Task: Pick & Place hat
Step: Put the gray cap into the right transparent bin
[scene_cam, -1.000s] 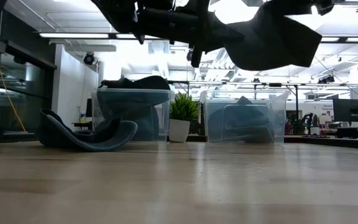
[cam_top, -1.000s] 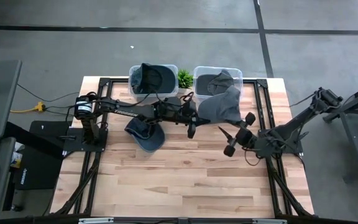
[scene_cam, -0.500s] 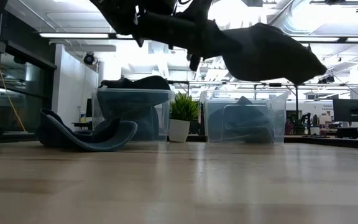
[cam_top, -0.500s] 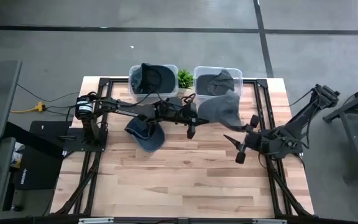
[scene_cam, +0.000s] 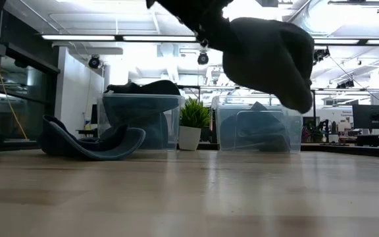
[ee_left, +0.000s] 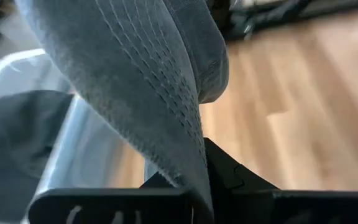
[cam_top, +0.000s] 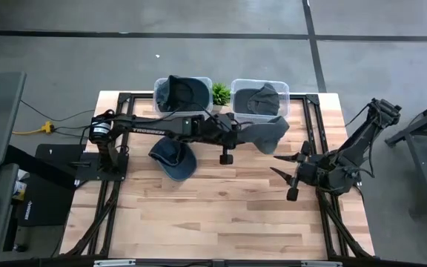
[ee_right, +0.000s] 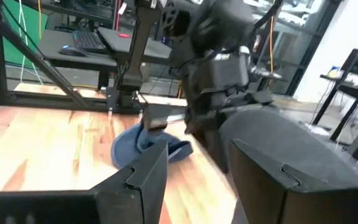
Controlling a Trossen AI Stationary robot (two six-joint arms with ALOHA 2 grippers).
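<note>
A grey hat [cam_top: 264,132] hangs in the air in front of the right clear bin [cam_top: 282,87], shut in my left gripper [cam_top: 236,136]. In the low view the grey hat [scene_cam: 262,52] droops well above the tabletop. The left wrist view shows its stitched brim [ee_left: 142,74] running down into my left gripper [ee_left: 194,186]. My right gripper [cam_top: 282,172] is open and stands apart from the hat, toward the table's near right; in its own wrist view, my right gripper [ee_right: 197,180] holds nothing. A blue hat [cam_top: 173,159] lies on the table by its brim. My left gripper pinches the grey hat's stitched brim at its edge [ee_left: 191,165] between its two fingers. It reaches level from the table's left. The hat is lifted clear of the table and hangs from the hold, its crown [scene_cam: 288,72] drooping lowest.
The left clear bin [cam_top: 160,89] holds a dark hat, and the right bin holds a grey one [cam_top: 259,96]. A small potted plant [cam_top: 220,93] stands between the bins. Black frame rails [cam_top: 313,133] run along the table's sides. Bare wood [cam_top: 221,215] covers the near half.
My right gripper has drawn back toward the table's near right, away from the grey hat. The hat, spread wide and flat a second ago, now hangs bunched and drooping from my left gripper. It has shifted slightly away from the right bin.
</note>
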